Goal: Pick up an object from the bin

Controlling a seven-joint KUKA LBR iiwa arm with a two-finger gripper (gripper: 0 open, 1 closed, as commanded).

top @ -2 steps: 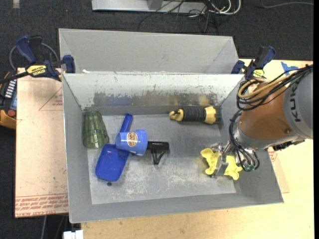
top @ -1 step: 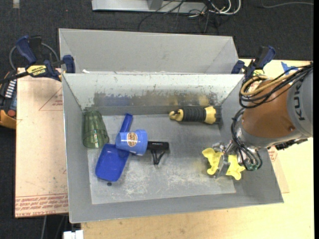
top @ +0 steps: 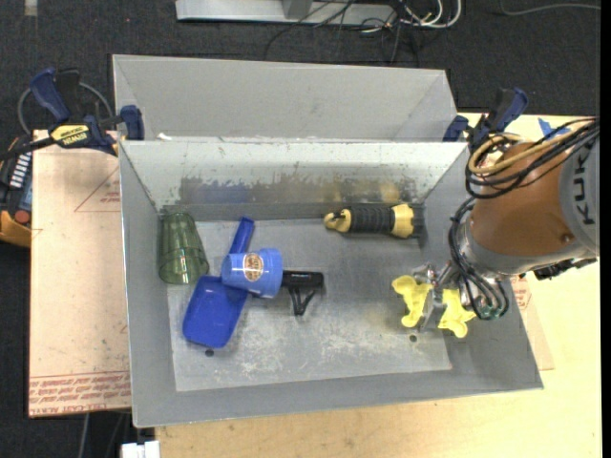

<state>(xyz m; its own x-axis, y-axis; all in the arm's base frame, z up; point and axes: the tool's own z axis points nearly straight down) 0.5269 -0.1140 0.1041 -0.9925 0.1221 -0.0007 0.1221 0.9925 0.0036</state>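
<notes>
The gripper (top: 436, 303), opening not determinable, is sitting over a yellow lobed plastic piece (top: 412, 297), judged light, stiff and slippery, best taken at its narrow middle.

— What is found furthest toward nine o'clock?
— A green see-through cup (top: 179, 247), with a blue scoop (top: 212, 315) laid just beside it at four o'clock.
— And across the scoop's handle?
— A blue roll (top: 254, 271) is rested there. A black clip (top: 304, 289) is seen touching it at three o'clock, and a black-and-yellow grip (top: 374, 220) well apart at two o'clock.
</notes>
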